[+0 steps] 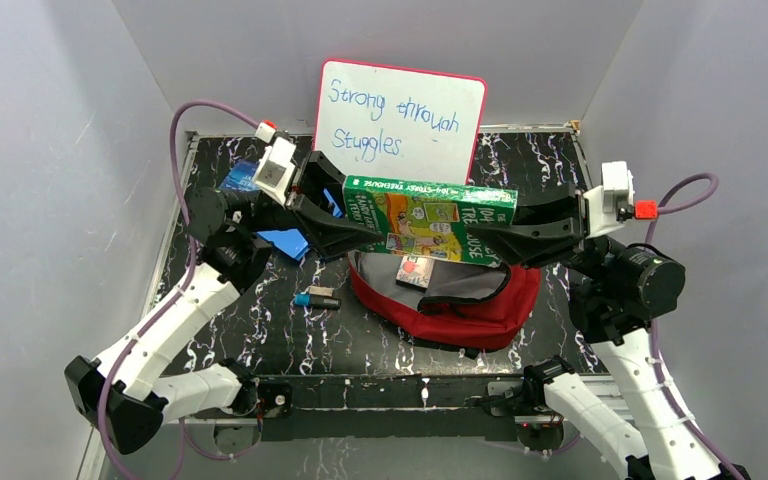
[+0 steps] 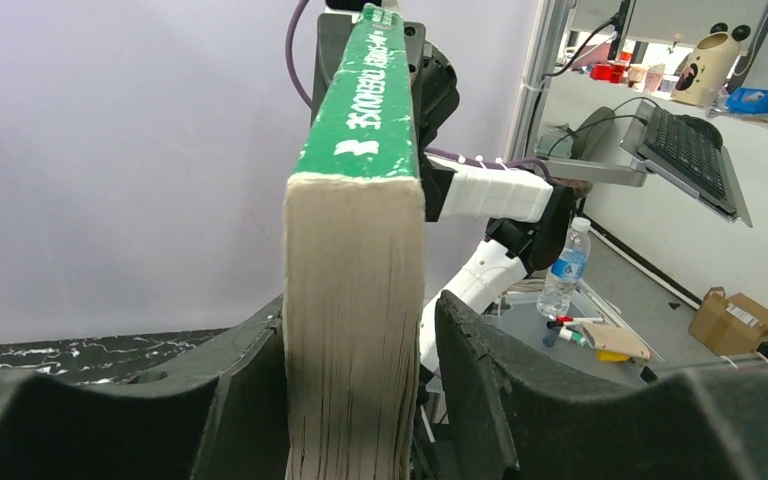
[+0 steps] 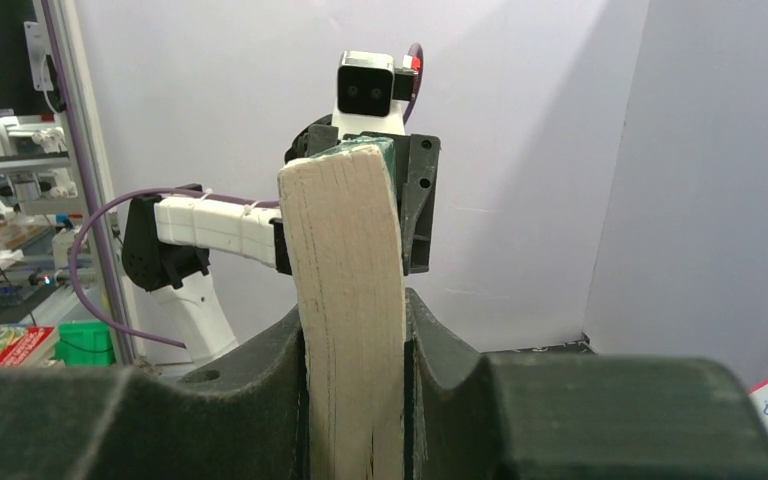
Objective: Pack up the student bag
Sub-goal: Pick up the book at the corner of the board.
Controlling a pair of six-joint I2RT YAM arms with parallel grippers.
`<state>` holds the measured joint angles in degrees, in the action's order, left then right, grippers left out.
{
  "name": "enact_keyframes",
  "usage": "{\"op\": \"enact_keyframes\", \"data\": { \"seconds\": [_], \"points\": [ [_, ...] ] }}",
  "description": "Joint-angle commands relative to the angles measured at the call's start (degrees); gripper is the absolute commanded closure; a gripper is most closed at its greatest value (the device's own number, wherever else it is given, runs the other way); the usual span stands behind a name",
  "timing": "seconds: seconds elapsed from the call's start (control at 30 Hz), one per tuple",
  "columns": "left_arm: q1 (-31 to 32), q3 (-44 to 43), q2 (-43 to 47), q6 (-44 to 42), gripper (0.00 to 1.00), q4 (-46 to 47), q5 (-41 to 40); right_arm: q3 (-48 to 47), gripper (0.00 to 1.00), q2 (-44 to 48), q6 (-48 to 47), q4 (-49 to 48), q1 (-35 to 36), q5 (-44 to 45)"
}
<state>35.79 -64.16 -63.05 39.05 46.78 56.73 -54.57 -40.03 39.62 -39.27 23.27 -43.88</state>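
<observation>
Right tool (image 3: 355, 310) clamps green book (image 1: 430, 215) above red student bag (image 1: 480, 322); left tool (image 2: 358, 300) straddles other end, thin gap one side, grip unclear.

Student bag (image 1: 450, 318), red: one | green book (image 1: 430, 212): one | whiteboard (image 1: 400, 105) with handwriting: one | blue flat items: two, a blue sheet (image 1: 285, 243) and a blue packet (image 1: 240, 178), both on the left half of the worktop (image 1: 260, 345) | small marker-like item (image 1: 317, 299): one | robot arms: two, left arm (image 1: 175, 320) and right arm (image 1: 625, 385)
</observation>
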Motion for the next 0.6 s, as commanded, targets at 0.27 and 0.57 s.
{"op": "enact_keyframes", "data": {
  "seconds": [0.27,0.57],
  "points": [
    [-0.2,-0.8,-3.2,4.6,0.58,5.1,2.1,1.4,1.0,-2.0,3.9,-11.3,0.1,5.7],
    [-0.2,-2.0,-5.7,6.6,0.66,5.2,6.2,-2.4,1.0,-1.8,-0.9,-3.5,0.0,4.1]
  ]
}}
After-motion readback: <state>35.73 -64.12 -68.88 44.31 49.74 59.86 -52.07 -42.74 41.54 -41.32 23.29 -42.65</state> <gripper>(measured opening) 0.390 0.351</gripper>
